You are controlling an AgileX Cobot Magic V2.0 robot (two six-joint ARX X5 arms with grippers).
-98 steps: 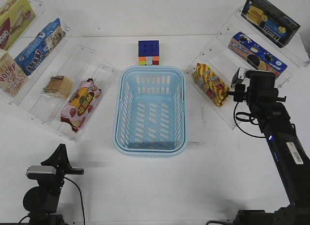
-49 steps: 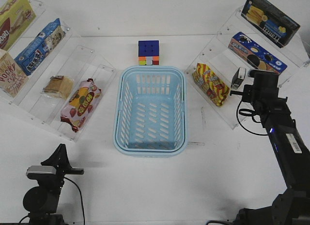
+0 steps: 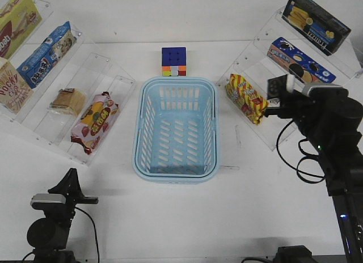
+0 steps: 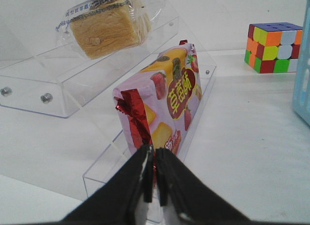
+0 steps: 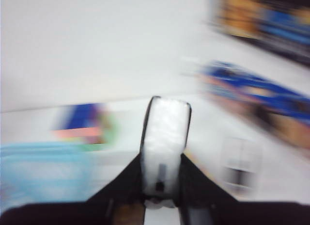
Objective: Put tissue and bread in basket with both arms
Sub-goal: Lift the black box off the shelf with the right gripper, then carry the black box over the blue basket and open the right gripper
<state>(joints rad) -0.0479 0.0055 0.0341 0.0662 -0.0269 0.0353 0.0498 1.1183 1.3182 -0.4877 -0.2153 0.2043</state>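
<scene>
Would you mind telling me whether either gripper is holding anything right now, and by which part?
The right gripper holds the tissue upright, pinched by its lower end. The left gripper is shut and holds nothing.

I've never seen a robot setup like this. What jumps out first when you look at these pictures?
The large light-blue slotted plastic basket sits empty in the middle of the white table, with a colourful puzzle cube just behind it. To its right, the right gripper holds a small black-and-white tissue pack lifted off the clear shelf. On the left shelves, the wrapped tan bread slices wait beside a pink-red snack bag.
</scene>
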